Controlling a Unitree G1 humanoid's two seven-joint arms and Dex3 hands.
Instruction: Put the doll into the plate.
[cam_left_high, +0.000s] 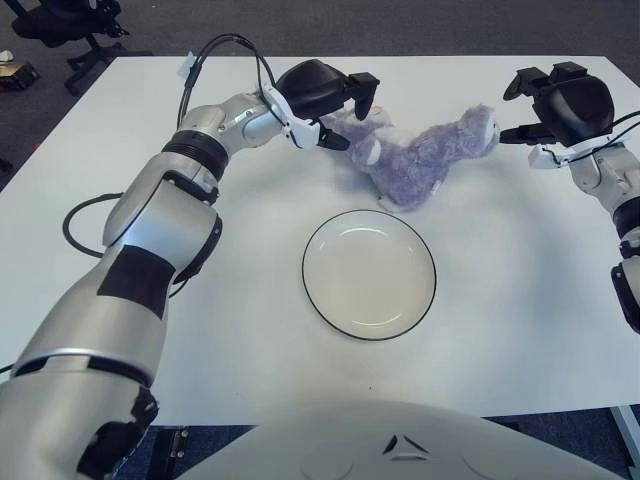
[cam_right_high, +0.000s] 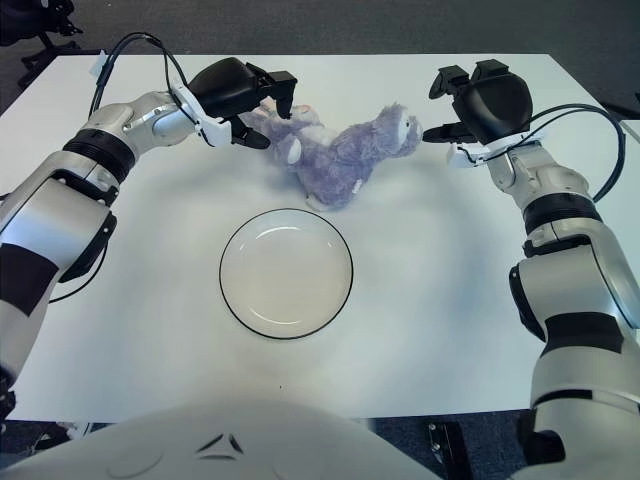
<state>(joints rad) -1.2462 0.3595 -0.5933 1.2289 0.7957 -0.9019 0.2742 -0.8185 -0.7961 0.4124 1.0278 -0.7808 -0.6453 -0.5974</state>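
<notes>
Looking like an office or lab: white table (cam_left_high: 82, 260) standing on grey carpet (cam_left_high: 400, 25), wheeled office chair (cam_left_high: 70, 25) sitting far left.

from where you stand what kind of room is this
Probably an office or lab set up for robot trials. A plain white table holds only a purple doll and a plate; a black office chair stands on grey floor. The left hand and right hand flank the doll.
</notes>
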